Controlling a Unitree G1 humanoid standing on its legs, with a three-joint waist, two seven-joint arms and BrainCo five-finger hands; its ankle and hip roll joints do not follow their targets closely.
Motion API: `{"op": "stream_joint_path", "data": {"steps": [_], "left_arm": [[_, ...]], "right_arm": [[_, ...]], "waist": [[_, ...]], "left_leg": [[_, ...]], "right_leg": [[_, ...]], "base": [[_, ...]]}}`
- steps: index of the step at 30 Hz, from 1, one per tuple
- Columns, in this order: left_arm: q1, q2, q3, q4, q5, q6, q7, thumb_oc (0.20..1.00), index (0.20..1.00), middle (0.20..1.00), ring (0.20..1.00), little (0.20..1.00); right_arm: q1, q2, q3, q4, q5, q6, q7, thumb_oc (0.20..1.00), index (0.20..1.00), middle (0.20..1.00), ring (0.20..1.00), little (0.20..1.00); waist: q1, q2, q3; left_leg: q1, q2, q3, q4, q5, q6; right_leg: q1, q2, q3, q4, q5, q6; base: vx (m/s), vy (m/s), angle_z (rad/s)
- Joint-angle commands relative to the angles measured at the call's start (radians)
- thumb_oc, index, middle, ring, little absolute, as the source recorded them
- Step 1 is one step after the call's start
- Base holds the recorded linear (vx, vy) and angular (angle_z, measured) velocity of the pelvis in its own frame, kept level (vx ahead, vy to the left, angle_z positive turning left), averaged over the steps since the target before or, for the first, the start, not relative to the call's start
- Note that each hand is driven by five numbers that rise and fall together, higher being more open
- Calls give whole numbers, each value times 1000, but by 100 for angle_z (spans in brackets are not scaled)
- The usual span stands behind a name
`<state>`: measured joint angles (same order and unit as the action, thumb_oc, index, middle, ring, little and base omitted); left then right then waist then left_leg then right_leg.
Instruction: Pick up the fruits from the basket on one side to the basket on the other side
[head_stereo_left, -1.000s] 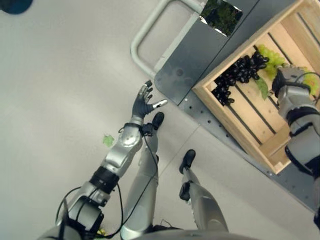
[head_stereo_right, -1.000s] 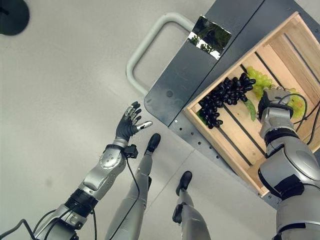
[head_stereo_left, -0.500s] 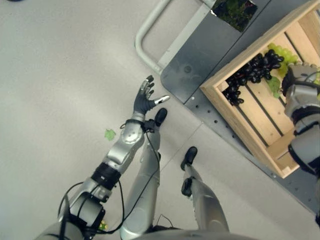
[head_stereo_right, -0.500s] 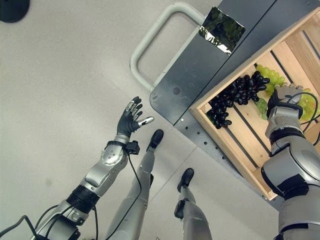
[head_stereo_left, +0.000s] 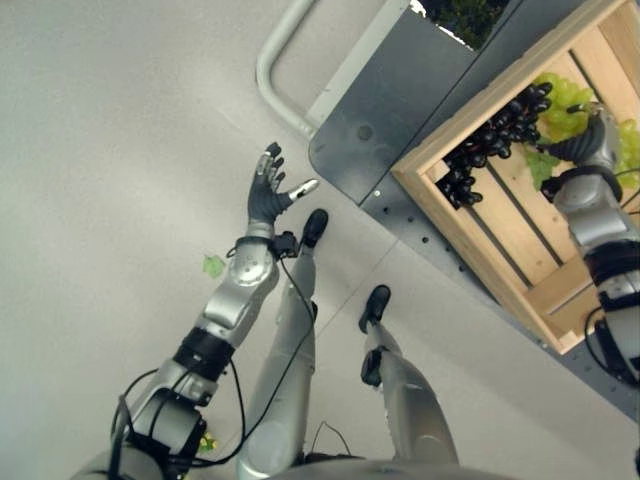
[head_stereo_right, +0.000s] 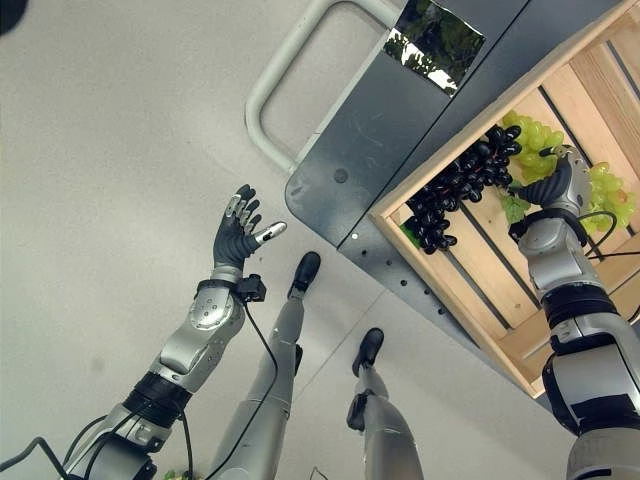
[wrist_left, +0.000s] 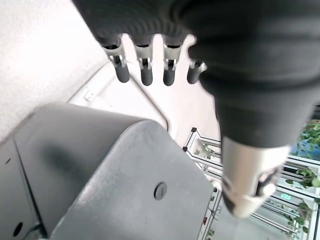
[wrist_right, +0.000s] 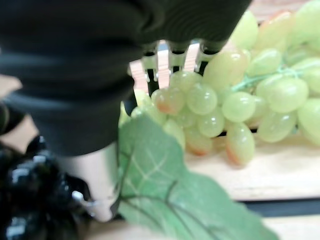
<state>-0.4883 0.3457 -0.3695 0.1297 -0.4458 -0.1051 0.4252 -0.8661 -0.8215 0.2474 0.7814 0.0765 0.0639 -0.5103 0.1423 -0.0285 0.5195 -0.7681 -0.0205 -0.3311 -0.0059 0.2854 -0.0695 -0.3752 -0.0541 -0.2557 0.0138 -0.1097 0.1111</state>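
At the upper right, the right hand (head_stereo_right: 556, 182) reaches its open fingers to the green grape bunch (wrist_right: 235, 105) in the slatted wooden crate (head_stereo_right: 470, 300); soft and loosely jointed, it likely carries best cupped near the stem, while the left hand (head_stereo_left: 268, 192) hangs spread open mid-frame.

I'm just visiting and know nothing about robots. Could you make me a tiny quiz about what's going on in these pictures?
1. True or false: the left hand is holding fruit.
2. Which fruit is the right hand on? A. the dark grapes B. the green grapes C. a banana
3. Fill in: both bunches lie in a wooden ____.

Key
1. False: it is raised over the floor, fingers spread, nothing in it.
2. B: its fingers are spread open at the green bunch, beside a green leaf.
3. crate, which sits on a grey cart.
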Motion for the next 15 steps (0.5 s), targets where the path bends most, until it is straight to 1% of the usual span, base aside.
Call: {"op": "stream_joint_path", "data": {"steps": [1, 4, 6, 12, 14, 15], "left_arm": [[35, 5, 49, -50, 59, -42, 29, 1000, 1000, 1000, 1000, 1000], [35, 11, 44, -51, 63, -41, 30, 1000, 1000, 1000, 1000, 1000], [40, 11, 38, -55, 58, -44, 29, 1000, 1000, 1000, 1000, 1000], [38, 17, 25, -70, 50, -45, 19, 1000, 1000, 1000, 1000, 1000], [40, 14, 24, -74, 45, -45, 17, 1000, 1000, 1000, 1000, 1000], [35, 15, 27, -76, 46, -45, 19, 1000, 1000, 1000, 1000, 1000]], "right_arm": [[47, 32, -40, -88, 40, -46, -63, 1000, 1000, 1000, 1000, 1000], [37, 30, -40, -72, 38, -42, -60, 1000, 1000, 1000, 1000, 1000], [14, 27, -11, -40, 46, -43, -44, 1000, 1000, 1000, 1000, 1000], [-79, 5, 68, 58, 65, -35, -2, 1000, 1000, 1000, 1000, 1000], [-105, -2, 94, 85, 75, -38, 2, 1000, 1000, 1000, 1000, 1000], [-110, -3, 87, 77, 81, -41, -5, 1000, 1000, 1000, 1000, 1000]], "waist": [[-14, -57, 0], [-15, -56, 0], [-16, -56, 0], [-9, -56, 0], [-9, -57, 0], [-10, -57, 0]], "left_leg": [[5, 79, 77, 73, -156, -93], [-7, 77, 77, 78, -149, -91], [-1, 78, 80, 80, -157, -93], [-10, 80, 79, 79, -148, -93], [0, 82, 82, 77, -154, -94], [-8, 83, 81, 76, -146, -93]], "right_leg": [[-39, -109, 44, 4, 25, 69], [-51, -107, 49, 7, 30, 69], [-46, -107, 51, 9, 25, 68], [-60, -105, 52, 10, 34, 70], [-50, -105, 52, 9, 28, 70], [-57, -103, 52, 8, 34, 71]], "base": [[0, 0, 0], [-2, -2, -1], [3, -10, -2], [0, 0, 0], [0, 0, 0], [0, 0, 0]]}}
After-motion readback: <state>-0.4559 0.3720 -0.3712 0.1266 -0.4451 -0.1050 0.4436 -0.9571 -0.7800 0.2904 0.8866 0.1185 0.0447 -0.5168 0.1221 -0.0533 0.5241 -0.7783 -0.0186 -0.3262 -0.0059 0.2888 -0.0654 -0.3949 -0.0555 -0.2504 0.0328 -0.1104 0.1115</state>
